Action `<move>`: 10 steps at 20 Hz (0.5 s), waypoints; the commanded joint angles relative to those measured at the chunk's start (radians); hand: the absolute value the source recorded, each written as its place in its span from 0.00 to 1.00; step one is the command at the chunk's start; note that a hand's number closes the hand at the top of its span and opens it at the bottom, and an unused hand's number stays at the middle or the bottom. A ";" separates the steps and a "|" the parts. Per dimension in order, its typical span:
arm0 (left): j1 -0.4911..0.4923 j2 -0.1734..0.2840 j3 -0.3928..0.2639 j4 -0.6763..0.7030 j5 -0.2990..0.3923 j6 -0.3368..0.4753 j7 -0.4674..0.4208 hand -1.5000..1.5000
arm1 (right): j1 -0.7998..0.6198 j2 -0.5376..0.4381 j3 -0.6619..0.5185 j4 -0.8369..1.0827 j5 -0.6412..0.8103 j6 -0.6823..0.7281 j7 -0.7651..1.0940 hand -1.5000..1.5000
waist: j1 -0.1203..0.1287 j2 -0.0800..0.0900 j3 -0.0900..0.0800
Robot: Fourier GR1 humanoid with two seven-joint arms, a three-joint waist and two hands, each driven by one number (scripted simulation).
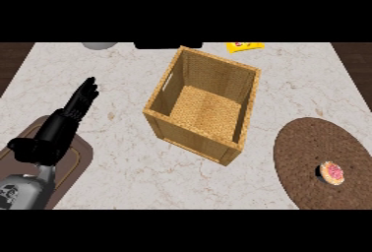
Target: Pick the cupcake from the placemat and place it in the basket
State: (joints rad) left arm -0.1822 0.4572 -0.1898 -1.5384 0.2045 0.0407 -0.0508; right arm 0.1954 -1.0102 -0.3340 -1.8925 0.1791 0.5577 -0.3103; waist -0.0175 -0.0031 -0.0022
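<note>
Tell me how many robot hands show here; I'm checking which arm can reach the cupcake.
1. The left hand is at the view's left, fingers straight, over the counter. The right hand is not in view, though the cupcake lies on the right-side placemat.

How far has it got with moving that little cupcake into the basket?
Nothing looks done yet. The cupcake sits on the round brown placemat at the right, untouched, and the wicker basket in the middle holds nothing. The only hand in sight, the left hand, is at the left edge with straight fingers, holding nothing; the right hand is out of view. Picking up, carrying and placing all remain.
</note>
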 commanded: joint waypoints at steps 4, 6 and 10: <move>-0.009 -0.039 -0.004 -0.027 -0.030 -0.001 0.042 0.50 | 0.043 -0.111 -0.137 0.073 -0.011 0.236 -0.091 0.00 | 0.008 0.001 0.002; -0.005 -0.037 0.040 0.044 -0.027 -0.038 -0.025 0.50 | 0.090 -0.067 -0.193 0.047 0.020 0.258 -0.121 0.00 | 0.002 0.001 0.002; 0.022 -0.052 0.022 -0.078 -0.056 -0.015 0.064 0.50 | 0.112 -0.021 -0.205 0.072 0.082 0.226 -0.189 0.00 | 0.010 0.000 0.003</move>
State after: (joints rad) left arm -0.1892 0.4153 -0.1728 -1.5450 0.1629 0.0206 -0.0264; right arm 0.2705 -1.0685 -0.5008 -1.8422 0.1947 0.7274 -0.3793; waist -0.0120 -0.0023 -0.0004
